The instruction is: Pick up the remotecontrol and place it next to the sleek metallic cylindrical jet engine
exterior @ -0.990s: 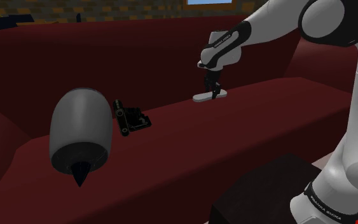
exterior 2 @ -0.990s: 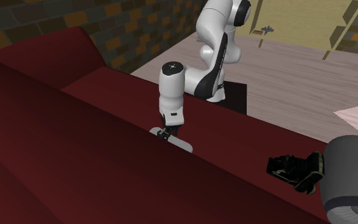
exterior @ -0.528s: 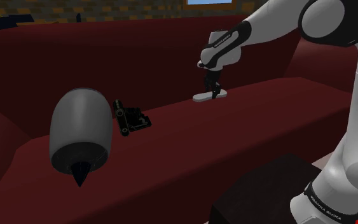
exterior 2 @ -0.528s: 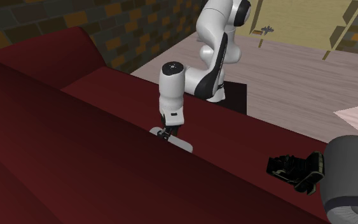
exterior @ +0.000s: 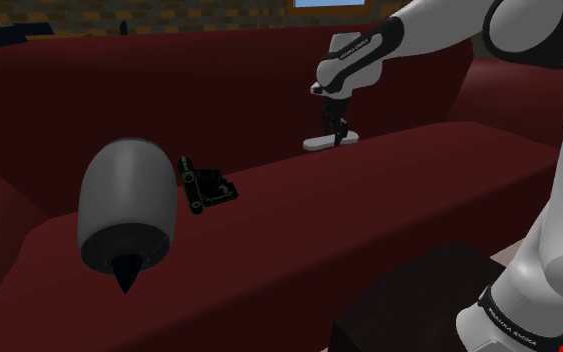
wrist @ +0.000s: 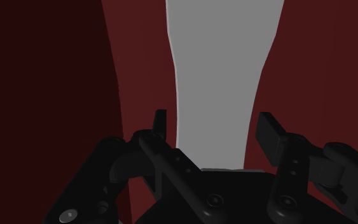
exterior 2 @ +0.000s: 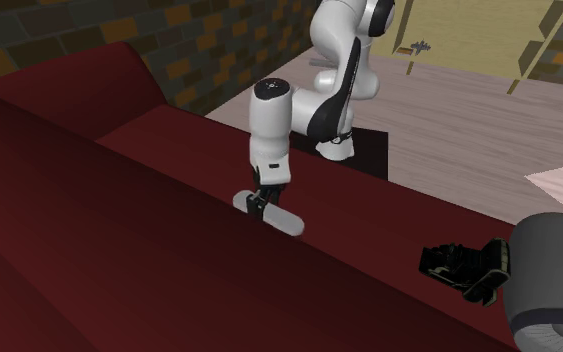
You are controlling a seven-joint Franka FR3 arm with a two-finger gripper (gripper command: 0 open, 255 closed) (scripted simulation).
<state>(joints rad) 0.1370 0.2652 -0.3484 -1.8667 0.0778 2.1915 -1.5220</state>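
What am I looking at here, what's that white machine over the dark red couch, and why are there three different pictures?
The white machine is a robot arm on a black box stand, ending in a black two-finger gripper. One picture looks from beside the stand, one from behind the dark red sofa facing the arm, and one from a camera on the hand, along its fingers. On the seat lie a big grey jet engine with a dark pointed tip and a small black object beside it. The gripper clasps a flat pale grey object, which looks raised slightly off the seat.
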